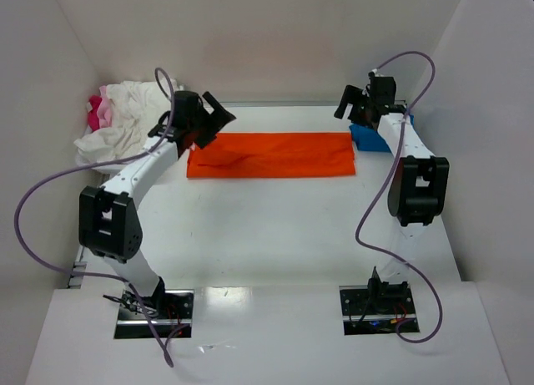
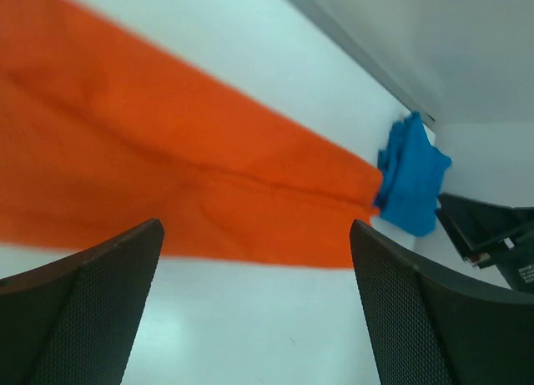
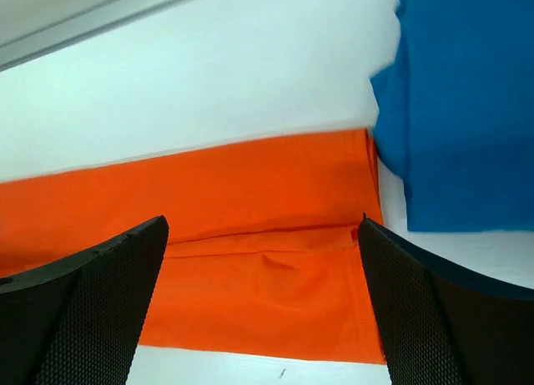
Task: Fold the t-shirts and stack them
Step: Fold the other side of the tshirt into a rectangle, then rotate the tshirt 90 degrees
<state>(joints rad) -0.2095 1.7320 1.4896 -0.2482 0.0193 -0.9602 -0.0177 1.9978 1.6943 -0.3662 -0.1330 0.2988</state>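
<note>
An orange t-shirt (image 1: 271, 155) lies folded into a long flat strip across the far middle of the table, also seen in the left wrist view (image 2: 167, 184) and the right wrist view (image 3: 250, 260). A folded blue t-shirt (image 1: 367, 139) lies at its right end (image 2: 413, 184) (image 3: 467, 109). White and pink t-shirts (image 1: 117, 122) sit heaped at the far left. My left gripper (image 1: 209, 116) hangs open above the strip's left end, my right gripper (image 1: 355, 101) open above its right end. Neither holds anything.
White walls close in the table on the left, back and right. The heap of shirts fills the far left corner. Purple cables (image 1: 33, 210) loop out from both arms. The arm bases (image 1: 154, 306) stand at the near edge.
</note>
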